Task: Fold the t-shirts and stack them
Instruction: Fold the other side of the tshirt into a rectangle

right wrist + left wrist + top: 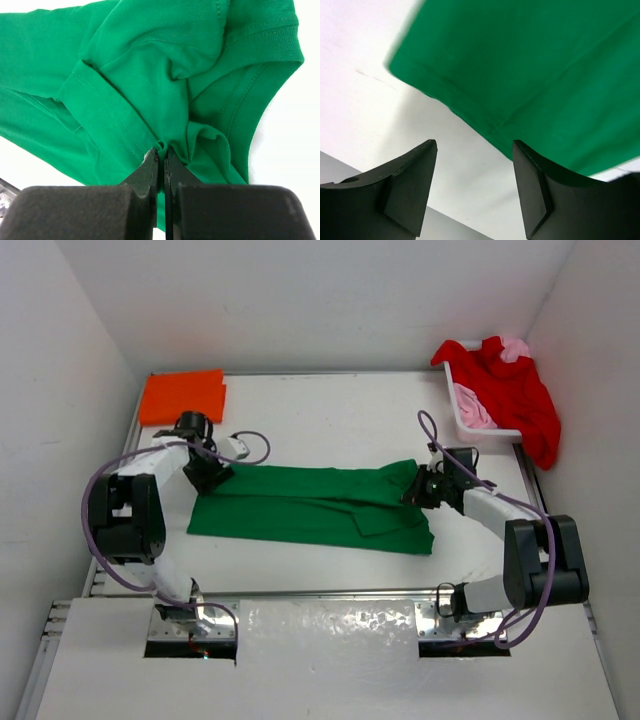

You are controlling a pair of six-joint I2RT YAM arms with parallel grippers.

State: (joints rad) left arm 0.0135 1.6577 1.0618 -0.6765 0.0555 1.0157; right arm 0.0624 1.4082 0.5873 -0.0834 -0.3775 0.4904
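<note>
The green shirt point(310, 505) is soft, matt knit cloth, its hems double-stitched and its collar ribbed. The orange shirt point(182, 395), red shirt point(520, 390) and pink shirt point(474, 408) show the same dull cloth. The basket point(495, 432) is smooth white plastic. The table point(330, 420) has a smooth, matt white top. The left gripper point(475, 147) and right gripper point(161, 152) have matt black plastic fingers. A crinkled, glossy sheet point(330, 625) covers the near edge.

Brightness: high and even in all views; white table point(330, 410) nearly washes out.
Shadows: soft, pale; a grey patch beside the shirt point(530, 60), left wrist view.
Glare: speckled shine on the front panel point(330, 630).
Focus: left wrist view soft; right wrist view crisp, stitches clear.
</note>
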